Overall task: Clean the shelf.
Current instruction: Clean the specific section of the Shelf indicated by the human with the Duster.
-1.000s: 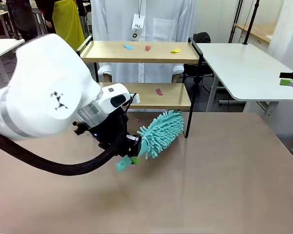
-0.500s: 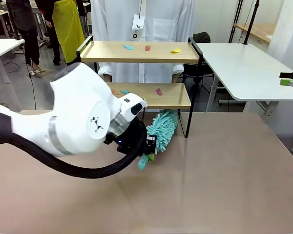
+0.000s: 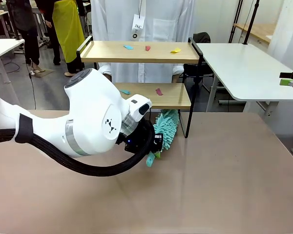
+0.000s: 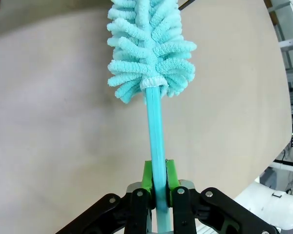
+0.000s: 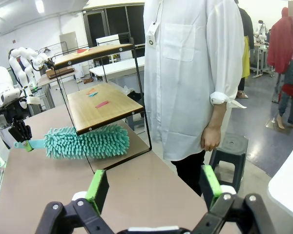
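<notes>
Swinging inward, the left gripper [image 4: 156,178], fingers pinching the handle of the teal duster [image 3: 165,126], has pushed its head under the shelf [image 3: 107,51] at the far edge of the desk [image 3: 224,185]; coloured scraps [image 3: 175,50] lie on both boards, so cleaning seems barely begun, with the right gripper [image 5: 154,187] fingers spread.

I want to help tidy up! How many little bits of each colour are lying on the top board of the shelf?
Blue scrap: 1
Red scrap: 1
Yellow scrap: 1
Total on the top board of the shelf: 3
</notes>
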Robot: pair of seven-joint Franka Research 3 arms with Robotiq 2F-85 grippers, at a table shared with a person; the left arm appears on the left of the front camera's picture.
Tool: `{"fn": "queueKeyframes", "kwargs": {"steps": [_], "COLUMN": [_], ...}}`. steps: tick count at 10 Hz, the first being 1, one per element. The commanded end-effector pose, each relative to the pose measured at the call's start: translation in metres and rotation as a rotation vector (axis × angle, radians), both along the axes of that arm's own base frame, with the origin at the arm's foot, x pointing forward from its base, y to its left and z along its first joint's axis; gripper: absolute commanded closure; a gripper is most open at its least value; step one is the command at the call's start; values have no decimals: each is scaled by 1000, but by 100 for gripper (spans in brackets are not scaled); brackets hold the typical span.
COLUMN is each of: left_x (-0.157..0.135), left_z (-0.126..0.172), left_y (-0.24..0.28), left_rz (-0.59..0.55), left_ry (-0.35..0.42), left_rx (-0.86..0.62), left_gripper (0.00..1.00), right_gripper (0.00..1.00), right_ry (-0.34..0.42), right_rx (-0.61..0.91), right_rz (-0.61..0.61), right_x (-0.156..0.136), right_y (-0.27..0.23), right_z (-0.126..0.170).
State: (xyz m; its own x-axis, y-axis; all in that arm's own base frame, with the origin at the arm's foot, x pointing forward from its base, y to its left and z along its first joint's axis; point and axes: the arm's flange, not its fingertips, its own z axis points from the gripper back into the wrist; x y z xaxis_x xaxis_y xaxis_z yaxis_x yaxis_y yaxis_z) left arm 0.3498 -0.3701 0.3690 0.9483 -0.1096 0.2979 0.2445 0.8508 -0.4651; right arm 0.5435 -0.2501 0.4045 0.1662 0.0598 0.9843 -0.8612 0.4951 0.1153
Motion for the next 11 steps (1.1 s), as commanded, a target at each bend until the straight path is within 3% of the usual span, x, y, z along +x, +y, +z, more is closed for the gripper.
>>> {"fn": "queueKeyframes", "kwargs": {"steps": [1, 2, 4, 11], "left_x": [-9, -13, -14, 1], "left_z": [8, 10, 0, -32], "left_y": [-11, -27, -49, -72], "left_rz": [101, 138, 185, 226], "left_ry": [-89, -163, -206, -145], "left_rx": [-58, -80, -122, -117], "left_gripper": [87, 87, 87, 87], "right_gripper": [0, 0, 0, 0], "right_ry": [-4, -4, -4, -4], "right_rx": [0, 0, 0, 0], "right_rz": [3, 3, 3, 3], "right_x": [0, 0, 0, 0], "right_y": [2, 2, 2, 2], "right_z": [2, 2, 2, 2]}}
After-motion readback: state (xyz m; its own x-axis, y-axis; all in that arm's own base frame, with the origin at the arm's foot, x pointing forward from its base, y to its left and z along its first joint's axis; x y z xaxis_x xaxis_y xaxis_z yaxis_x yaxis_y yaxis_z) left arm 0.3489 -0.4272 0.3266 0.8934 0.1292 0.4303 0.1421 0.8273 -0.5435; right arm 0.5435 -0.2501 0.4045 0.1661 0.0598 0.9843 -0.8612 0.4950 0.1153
